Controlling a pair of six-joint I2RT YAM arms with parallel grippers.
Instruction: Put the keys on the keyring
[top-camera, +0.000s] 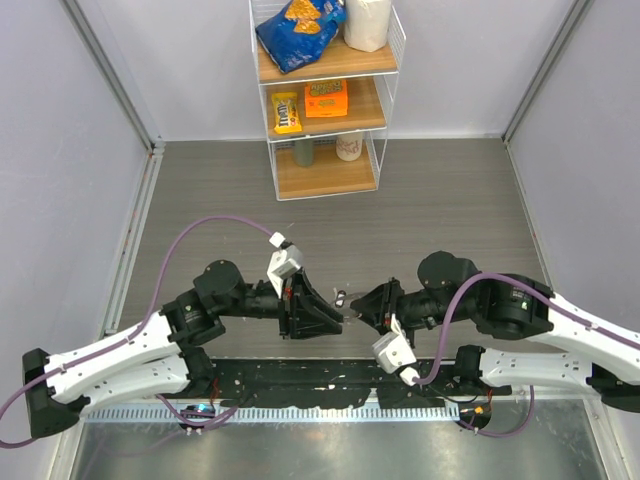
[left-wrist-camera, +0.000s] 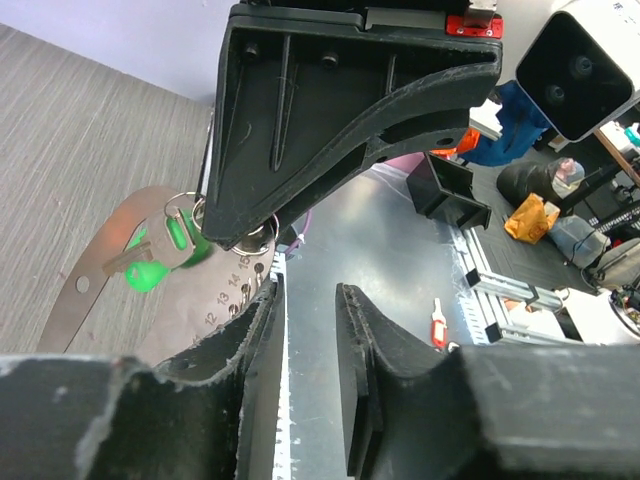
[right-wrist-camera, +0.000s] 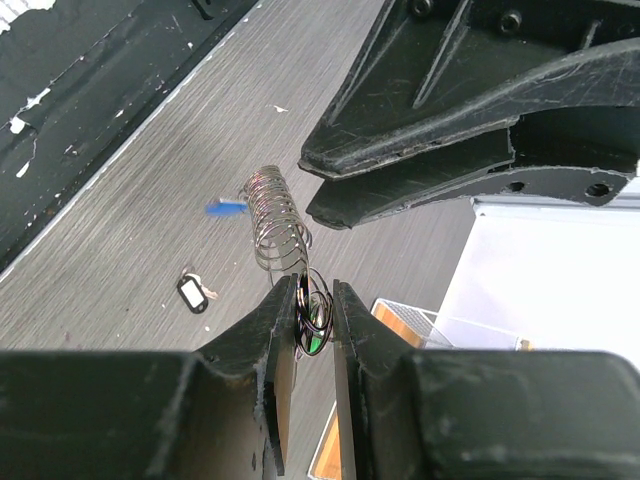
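A grey wood-grain table (top-camera: 450, 200) stands between pale walls, with a wire shelf (top-camera: 325, 175) of snack packets at its far edge. Both arms reach in from the near corners and meet over the middle of the table, on its near side. The right gripper (right-wrist-camera: 316, 292) has its jaws clamped on the keyring (right-wrist-camera: 275, 225). Its two fingers pinch a dark loop of the wire at their tips, and the rest of the ring rises from there as a loose silvery coil, held clear of the table. The green keys (left-wrist-camera: 150, 272) hang on the ring just beside the right gripper's fingertips, as the left wrist view shows, and the right wrist view catches a sliver of green between the fingers. The left gripper (left-wrist-camera: 308, 290) faces the right one, tip to tip. Its jaws stand a little apart with a narrow gap, and nothing shows between them. From the right wrist view its fingertips sit just beside the top of the coil, and whether they touch it cannot be told. Two more keys lie flat on the table below, apart from each other. The blue key (right-wrist-camera: 228, 207) lies beside the coil in that view, and the white and dark key (right-wrist-camera: 192, 293) lies nearer the right gripper's fingers.
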